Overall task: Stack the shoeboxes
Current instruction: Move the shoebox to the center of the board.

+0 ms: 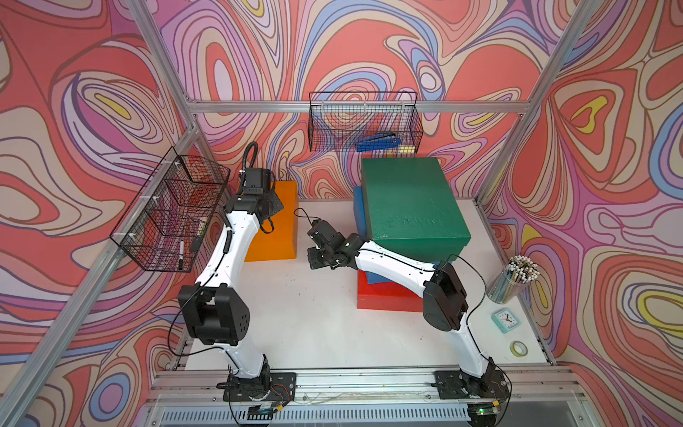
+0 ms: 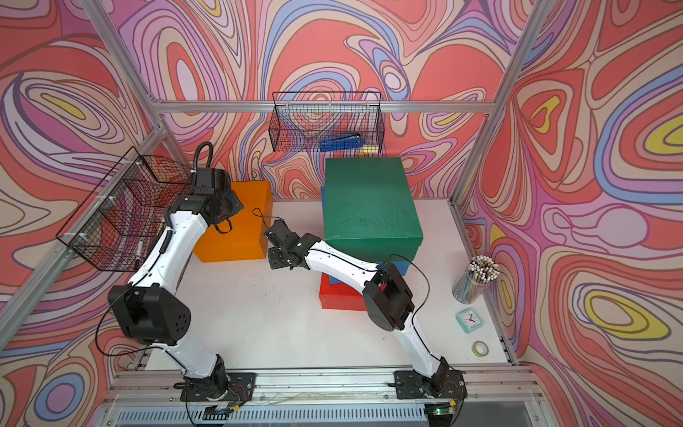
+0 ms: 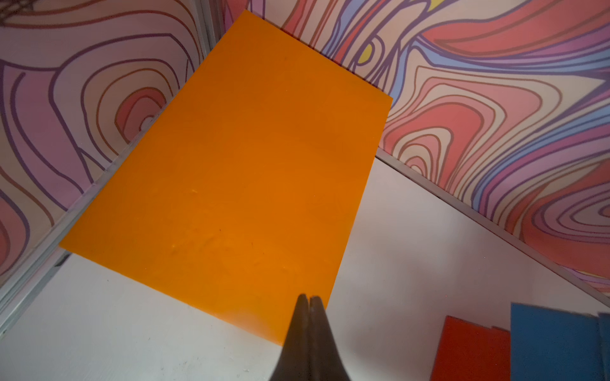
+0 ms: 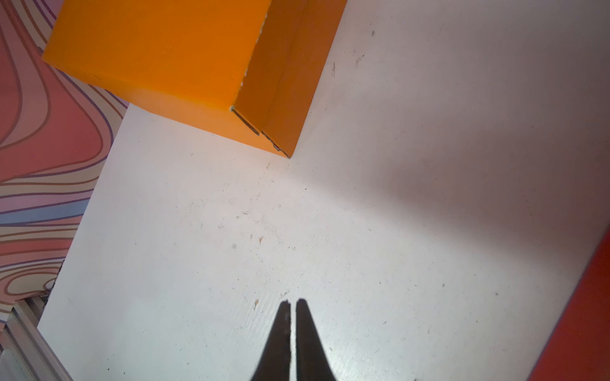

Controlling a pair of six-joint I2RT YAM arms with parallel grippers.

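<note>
Orange box (image 1: 273, 222): stands alone on the table at the far left, close to the back wall and the left wall; its lid is on. It is well apart from the other three boxes.
Red box (image 1: 384, 299): bottom of the pile on the right side of the table, with its near edge sticking out towards the front.
Blue box (image 1: 377, 275): lies on the red box and under the green one; only its edges show in both top views.
Green box (image 1: 410, 203): top of the pile, lid on, turned a little askew to the blue box beneath it.
Left gripper (image 3: 309, 298): above the orange box lid, near one corner in the left wrist view. The fingers are pressed together. The tips do not touch the lid.
Right gripper (image 4: 293, 301): over bare table (image 1: 314, 325) between the orange box and the pile. The fingers are drawn together with only a thin slit between the tips.
Back wall basket (image 1: 364, 122): hangs above the pile and holds a blue stapler (image 1: 377, 142).
Left wall basket (image 1: 170, 210): holds a marker (image 1: 181, 253).
Near right of table: a cup of pencils (image 1: 513, 277), a small clock (image 1: 505, 321) and a tape roll (image 1: 518, 348).
</note>
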